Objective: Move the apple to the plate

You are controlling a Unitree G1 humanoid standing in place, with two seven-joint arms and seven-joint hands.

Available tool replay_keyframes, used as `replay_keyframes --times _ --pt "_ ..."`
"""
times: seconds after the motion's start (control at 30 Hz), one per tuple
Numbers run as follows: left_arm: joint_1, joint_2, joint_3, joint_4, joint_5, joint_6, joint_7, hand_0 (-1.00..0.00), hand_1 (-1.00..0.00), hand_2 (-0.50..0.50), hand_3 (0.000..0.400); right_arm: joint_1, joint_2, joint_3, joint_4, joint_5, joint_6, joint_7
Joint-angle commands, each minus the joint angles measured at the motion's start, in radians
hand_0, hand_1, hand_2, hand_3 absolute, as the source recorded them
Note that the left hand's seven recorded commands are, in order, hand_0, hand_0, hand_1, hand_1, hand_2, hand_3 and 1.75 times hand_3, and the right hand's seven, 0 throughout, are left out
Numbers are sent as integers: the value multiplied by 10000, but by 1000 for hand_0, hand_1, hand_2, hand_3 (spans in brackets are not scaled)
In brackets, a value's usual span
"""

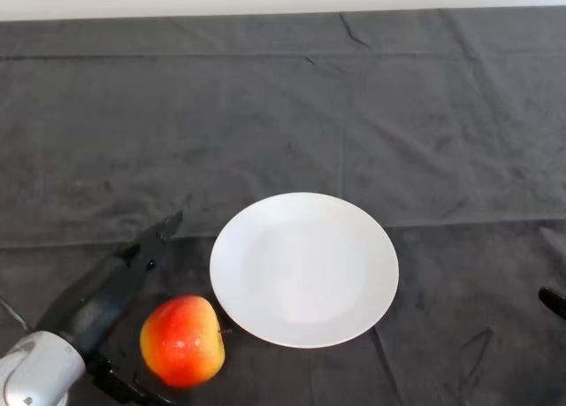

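A red and yellow apple point(182, 340) lies on the dark cloth near the front edge, just left of a white plate point(304, 269). The plate holds nothing. My left hand point(108, 295) comes in from the lower left and rests beside the apple on its left side. Its fingers slant away to the right past the apple, and the thumb point(119, 384) shows low beneath the apple's left side. The hand is open and the apple sits in the gap between thumb and fingers, with no visible grip on it.
The dark cloth point(283, 114) covers the whole table, with creases across the back. A small dark object point(554, 301) pokes in at the right edge.
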Motion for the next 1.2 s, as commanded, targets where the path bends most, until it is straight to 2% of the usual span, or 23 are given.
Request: replay_keyframes --times 0.03,0.07,0.1,0.13,0.67,1.0,1.2 --pt "-492 -121 -62 482 195 -160 104 -1000 -525 -237 400 219 360 -53 268 140 388 127" --pt "-500 -121 -56 490 190 -154 98 -1000 -616 -192 400 220 361 -54 268 138 389 128" --pt "-508 -118 -45 486 182 -139 85 -1000 -831 -84 400 220 363 -56 268 137 390 130" --pt "-515 -115 -32 476 175 -123 72 -1000 -1000 0 400 220 364 -58 267 135 391 131" --pt "-555 -147 106 264 150 -41 110 -1000 -1000 0 400 221 374 -74 263 121 402 142" --pt "-624 -167 276 -589 189 457 21 -1000 -1000 0 400 221 373 -74 262 121 404 142" --pt "-1007 -356 256 -1127 343 968 74 -1000 -1000 0 400 221 370 -70 263 125 401 140"
